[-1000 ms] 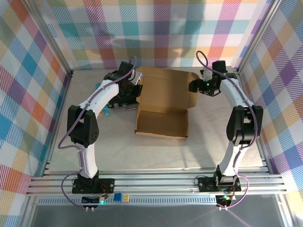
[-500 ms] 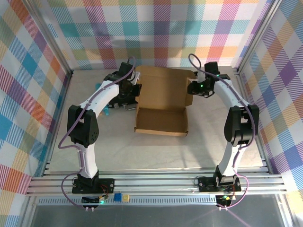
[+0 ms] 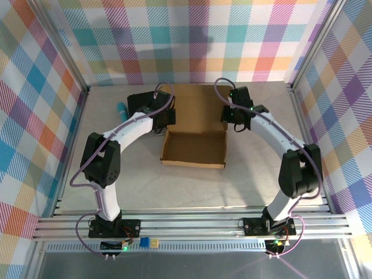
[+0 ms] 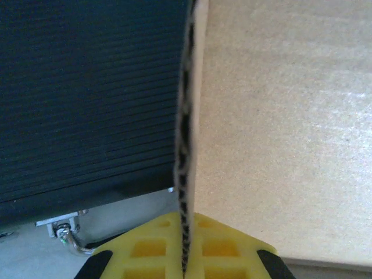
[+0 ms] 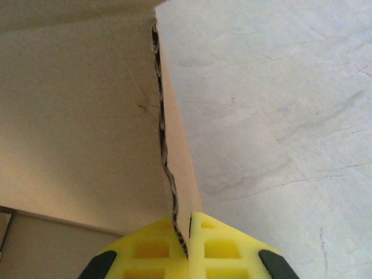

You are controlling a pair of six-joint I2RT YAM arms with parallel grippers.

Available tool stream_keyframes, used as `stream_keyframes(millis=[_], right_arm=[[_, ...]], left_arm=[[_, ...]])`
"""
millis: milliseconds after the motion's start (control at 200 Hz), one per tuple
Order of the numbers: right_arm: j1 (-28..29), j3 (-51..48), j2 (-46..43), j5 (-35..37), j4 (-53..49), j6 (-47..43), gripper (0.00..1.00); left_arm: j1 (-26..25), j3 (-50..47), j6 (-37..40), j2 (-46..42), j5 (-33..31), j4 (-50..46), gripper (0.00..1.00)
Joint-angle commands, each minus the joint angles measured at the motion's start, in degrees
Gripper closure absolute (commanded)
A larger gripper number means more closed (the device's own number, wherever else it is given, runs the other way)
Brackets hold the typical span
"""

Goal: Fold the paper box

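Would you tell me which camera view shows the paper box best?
The top external view: it takes in the whole paper box, tray and rear panel. Each wrist view gives a close-up of one corrugated edge, pinched in the left end effector and the right end effector.

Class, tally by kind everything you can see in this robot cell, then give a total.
Robot arms: 2, the left arm and the right arm
Brown paper box: 1
Hard black case: 1
Small teal item: 1
Total: 5
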Motion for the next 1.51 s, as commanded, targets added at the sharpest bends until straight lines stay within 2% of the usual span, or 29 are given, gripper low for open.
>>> stream_keyframes(millis=[0,145,340,635,810,930,1205,1400,1500], right_arm=[[1.71,-10.90,-5.47,3.04,18.74,6.66,1.00],[3.13,-21.47,-9.83,2.04,33.29,7.63,1.00],[3.68,-27.51,-12.24,0.19,36.86,10.02,0.96],[4.96,-33.58,-18.31,1.99,35.12,12.03,0.93],[5.52,-36.42,-21.59,3.21,33.62,12.61,0.93],[5.60,-38.03,-22.97,3.14,33.02,12.92,0.92],[5.83,-39.94,-25.02,2.61,30.72,14.45,0.90],[5.97,-39.47,-30.16,3.85,24.10,17.45,0.78],[5.97,-37.74,-32.28,3.50,18.53,19.28,0.66]], left_arm=[[-1.22,-8.57,-5.78,-5.41,-6.71,16.52,1.00],[-1.52,-20.97,-8.63,-9.80,-7.37,33.61,1.00],[-2.98,-28.15,-9.07,-12.62,-6.17,43.50,1.00],[-5.15,-37.41,-7.84,-14.47,-6.91,53.42,1.00],[-6.98,-43.22,-9.88,-16.14,-8.30,56.96,1.00],[-8.74,-48.27,-9.31,-15.37,-9.62,64.91,1.00],[-11.59,-52.32,-8.60,-14.04,-12.39,69.01,1.00],[-13.31,-53.23,-5.50,-13.16,-14.19,70.94,1.00],[-13.86,-53.13,-3.64,-12.43,-15.51,71.87,1.00]])
